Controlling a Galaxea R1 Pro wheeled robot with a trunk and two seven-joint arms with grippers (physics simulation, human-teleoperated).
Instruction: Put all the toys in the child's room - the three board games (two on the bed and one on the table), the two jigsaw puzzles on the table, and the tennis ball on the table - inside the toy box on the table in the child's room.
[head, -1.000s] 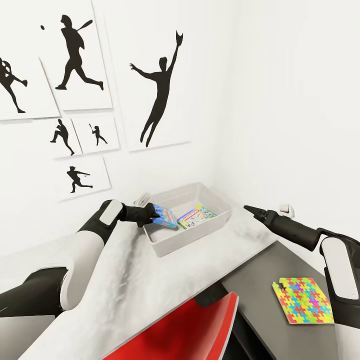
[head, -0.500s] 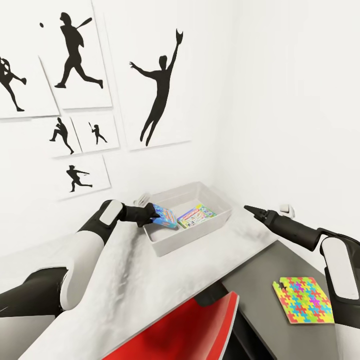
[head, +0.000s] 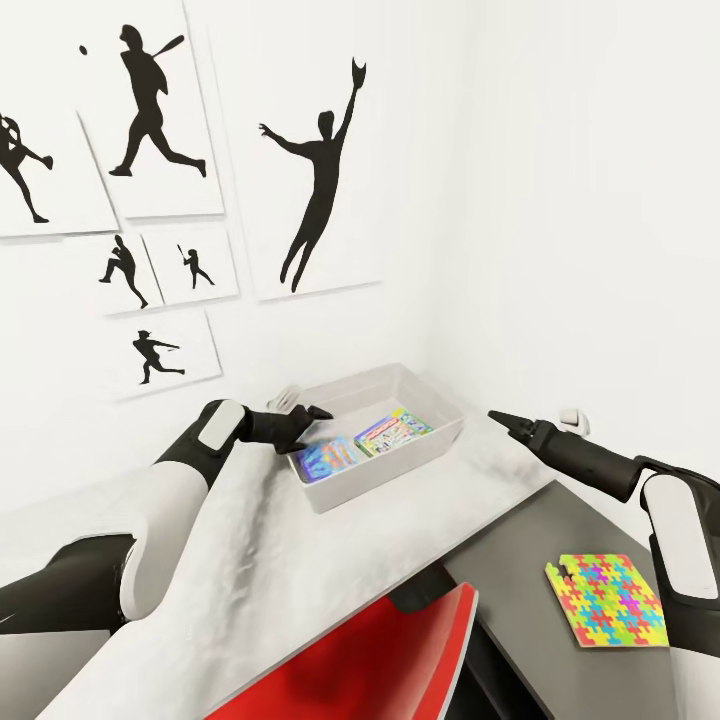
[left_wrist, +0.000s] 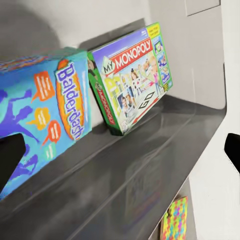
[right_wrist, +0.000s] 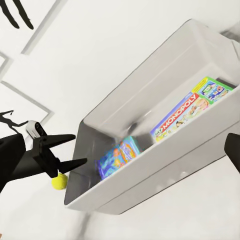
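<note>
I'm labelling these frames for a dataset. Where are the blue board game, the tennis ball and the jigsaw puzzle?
blue board game (left_wrist: 45, 115): left wrist view, on its printed cover.
tennis ball (right_wrist: 59, 181): right wrist view, on its visible yellow side.
jigsaw puzzle (head: 606, 600): head view, middle of the sheet.

Two flat printed board game boxes, blue (head: 328, 457) and green-edged (head: 393, 430); one multicoloured jigsaw sheet (head: 605, 600); one small yellow-green tennis ball (right_wrist: 59, 181); one grey tub (head: 330, 492).

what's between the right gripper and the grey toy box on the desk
Bare light grey desk top in the head view: nothing lies between the right gripper and the light grey toy box.
</note>
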